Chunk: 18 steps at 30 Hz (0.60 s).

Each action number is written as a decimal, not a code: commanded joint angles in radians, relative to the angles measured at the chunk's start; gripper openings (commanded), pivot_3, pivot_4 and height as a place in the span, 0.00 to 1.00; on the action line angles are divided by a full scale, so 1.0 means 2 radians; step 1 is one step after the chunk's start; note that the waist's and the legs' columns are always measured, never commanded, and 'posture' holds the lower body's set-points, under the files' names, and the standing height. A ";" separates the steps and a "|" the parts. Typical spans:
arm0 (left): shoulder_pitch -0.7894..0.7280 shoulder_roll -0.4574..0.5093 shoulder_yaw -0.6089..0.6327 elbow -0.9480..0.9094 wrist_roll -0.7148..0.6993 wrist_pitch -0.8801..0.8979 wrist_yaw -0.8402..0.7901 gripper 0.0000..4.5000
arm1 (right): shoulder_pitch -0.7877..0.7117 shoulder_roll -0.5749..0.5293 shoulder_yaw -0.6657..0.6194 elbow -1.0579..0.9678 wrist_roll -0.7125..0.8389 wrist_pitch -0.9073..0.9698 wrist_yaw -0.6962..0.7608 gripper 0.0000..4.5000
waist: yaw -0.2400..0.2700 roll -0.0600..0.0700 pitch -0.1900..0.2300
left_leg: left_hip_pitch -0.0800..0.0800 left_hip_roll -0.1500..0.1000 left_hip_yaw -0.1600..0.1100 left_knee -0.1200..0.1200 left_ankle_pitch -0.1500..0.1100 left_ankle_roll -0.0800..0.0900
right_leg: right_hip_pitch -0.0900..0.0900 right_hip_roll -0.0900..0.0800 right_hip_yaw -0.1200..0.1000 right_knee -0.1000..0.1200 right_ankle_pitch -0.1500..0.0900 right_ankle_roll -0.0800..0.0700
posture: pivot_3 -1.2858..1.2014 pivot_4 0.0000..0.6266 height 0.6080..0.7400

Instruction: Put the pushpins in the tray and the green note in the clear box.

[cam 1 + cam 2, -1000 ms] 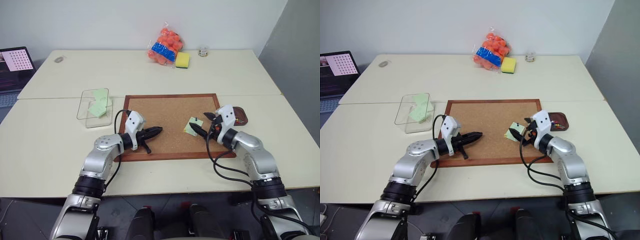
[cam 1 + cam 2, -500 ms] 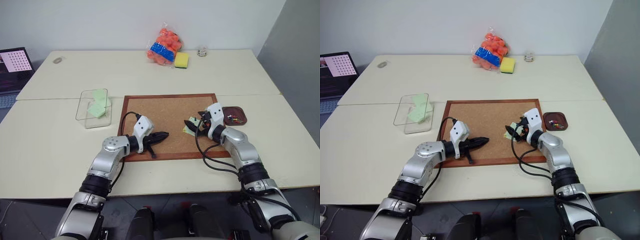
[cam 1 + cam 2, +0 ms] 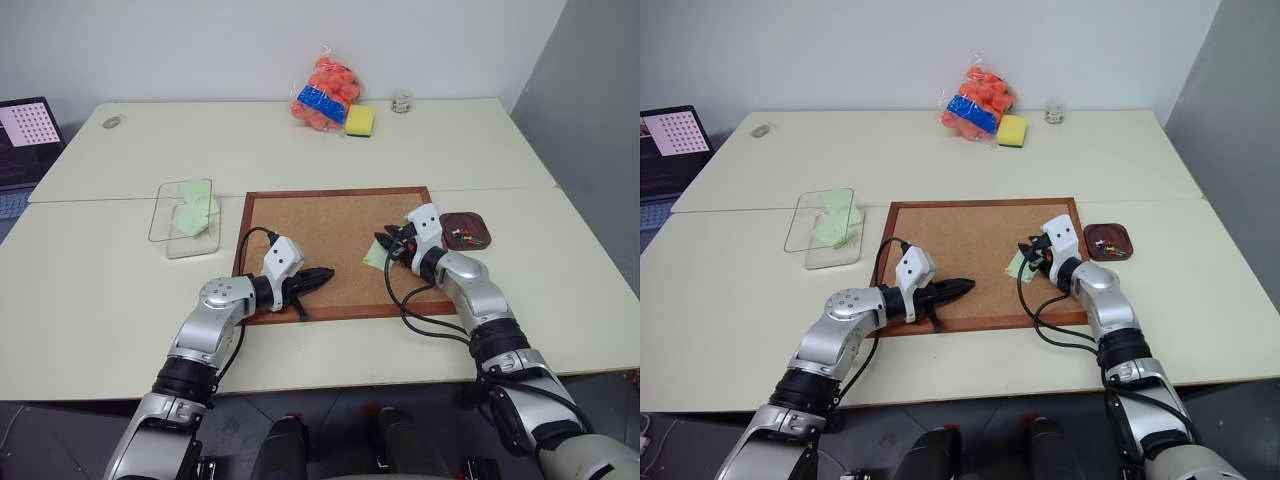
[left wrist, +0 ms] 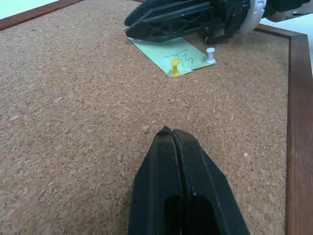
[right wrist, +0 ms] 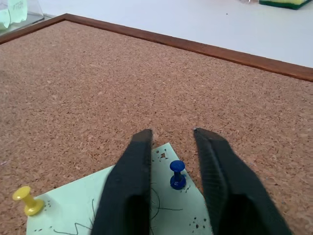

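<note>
The green note (image 5: 117, 205) lies pinned on the corkboard (image 3: 320, 230), toward its right side, with a blue pushpin (image 5: 177, 175), a yellow pushpin (image 5: 27, 199) and a white pushpin (image 4: 211, 54) stuck in it. The blue one stands upright directly between the fingers of the right pincer (image 5: 171, 142), which are parted narrowly either side of it and not yet touching. The left pincer (image 4: 172, 139) is shut and empty, well apart across the board. The tray (image 3: 466, 229) sits just right of the corkboard, close to the right arm; the clear box (image 3: 186, 215) is on the tabletop (image 3: 100, 290) to the left.
</note>
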 commanded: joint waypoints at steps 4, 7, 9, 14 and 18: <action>0.014 0.007 0.004 -0.007 0.004 0.011 0.004 0.00 | -0.011 0.005 -0.002 0.010 -0.010 -0.013 -0.001 0.01 | -0.003 0.000 0.000 | 0.000 0.000 0.000 0.000 0.000 0.000 | 0.000 0.000 0.000 0.000 0.000 0.000 | 0.52 0.24 1.00; 0.016 0.008 0.006 -0.009 0.005 0.013 0.005 0.00 | -0.005 0.004 -0.001 0.003 -0.012 -0.013 0.001 0.01 | -0.003 0.000 0.000 | 0.000 0.000 0.000 0.000 0.000 0.000 | 0.000 0.000 0.000 0.000 0.000 0.000 | 0.52 0.24 1.00; 0.017 0.008 0.006 -0.010 0.005 0.014 0.006 0.00 | -0.002 0.005 -0.003 -0.005 -0.010 -0.018 0.004 0.01 | -0.003 0.000 0.000 | 0.000 0.000 0.000 0.000 0.000 0.000 | 0.000 0.000 0.000 0.000 0.000 0.000 | 0.52 0.24 1.00; 0.020 0.007 0.005 -0.015 0.002 0.017 0.007 0.00 | 0.005 0.015 -0.028 -0.056 0.022 -0.030 0.009 0.01 | -0.003 0.000 0.000 | 0.000 0.000 0.000 0.000 0.000 0.000 | 0.000 0.000 0.000 0.000 0.000 0.000 | 0.52 0.24 1.00; 0.019 0.005 0.005 -0.015 0.002 0.018 0.009 0.00 | 0.011 0.020 -0.031 -0.089 0.030 -0.021 0.006 0.01 | -0.004 0.000 0.000 | 0.000 0.000 0.000 0.000 0.000 0.000 | 0.000 0.000 0.000 0.000 0.000 0.000 | 0.52 0.24 1.00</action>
